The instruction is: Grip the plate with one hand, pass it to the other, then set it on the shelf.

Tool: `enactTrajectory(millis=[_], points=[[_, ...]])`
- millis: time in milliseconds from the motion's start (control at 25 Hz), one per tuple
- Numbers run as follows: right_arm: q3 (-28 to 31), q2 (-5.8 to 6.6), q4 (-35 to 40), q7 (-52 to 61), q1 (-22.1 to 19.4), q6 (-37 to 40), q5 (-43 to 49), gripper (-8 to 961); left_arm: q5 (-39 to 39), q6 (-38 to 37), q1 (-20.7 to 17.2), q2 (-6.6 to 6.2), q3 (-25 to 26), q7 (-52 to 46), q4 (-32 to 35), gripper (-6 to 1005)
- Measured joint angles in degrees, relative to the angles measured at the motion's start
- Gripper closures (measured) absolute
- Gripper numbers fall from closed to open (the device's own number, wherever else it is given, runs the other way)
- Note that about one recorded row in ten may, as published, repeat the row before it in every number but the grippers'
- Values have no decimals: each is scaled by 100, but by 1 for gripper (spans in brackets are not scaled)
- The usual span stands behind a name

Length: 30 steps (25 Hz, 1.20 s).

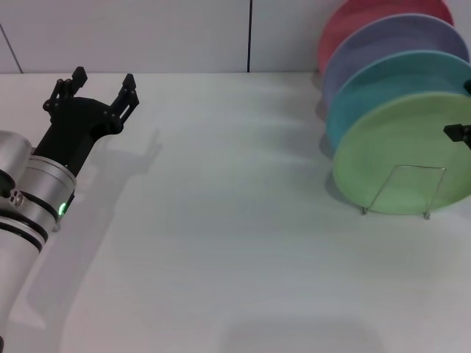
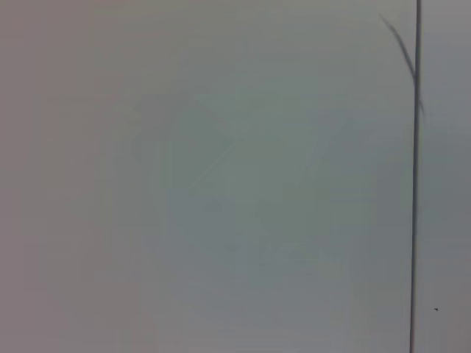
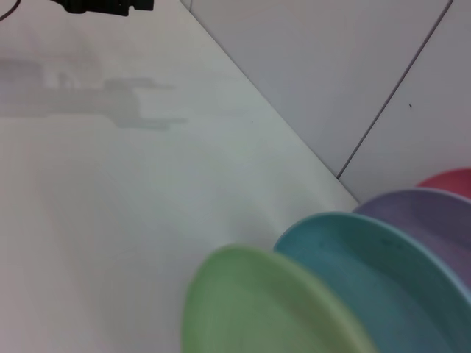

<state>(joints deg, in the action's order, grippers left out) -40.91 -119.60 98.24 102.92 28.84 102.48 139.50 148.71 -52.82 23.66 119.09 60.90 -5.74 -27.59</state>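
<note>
Head view first, nearest things first: the white and silver left arm comes in low at the left edge with its small green light lit; its black left claw (image 1: 101,88) hangs over the white bench (image 1: 221,243), fingers spread apart and holding nothing, well apart from the plates. Across the bench on the right, the light green plate (image 1: 401,158) stands tilted on edge as the front one of a leaning row; the wire shelf (image 1: 403,190) shows as a thin silver loop crossing the plate's lower face, its two feet on the bench. Just at the right border a small black tip of the right claw (image 1: 458,132) sits against the green plate's face near the rim; so little of it shows that I cannot tell whether it is spread or clamped. Behind the green plate leans the light blue plate (image 1: 390,81), then the lavender plate (image 1: 397,40), then a pink plate (image 1: 360,18) closest to the wall (image 1: 147,33); each overlaps the next. The right wrist view shows the same row from close by, green plate (image 3: 257,309) nearest, with the left claw (image 3: 107,6) far off across the bench; the left wrist view shows only a pale surface with one thin dark line.
</note>
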Motion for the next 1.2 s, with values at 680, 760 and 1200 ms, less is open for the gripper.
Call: enactTrajectory(millis=[680, 760, 1200], points=[[2286, 27, -919, -1645, -729, -1379, -5308, 228, 3, -266, -70, -40, 129, 74, -29, 188], [2735, 55, -2538, -3071, -1012, -1197, -7129, 228, 5, -364, -100, -49, 274, 172, -3, 188], [3444, 91, -7471, -6203, -1646, -485, -10011, 228, -3, -441, -60, -9, 796, 830, 102, 188]])
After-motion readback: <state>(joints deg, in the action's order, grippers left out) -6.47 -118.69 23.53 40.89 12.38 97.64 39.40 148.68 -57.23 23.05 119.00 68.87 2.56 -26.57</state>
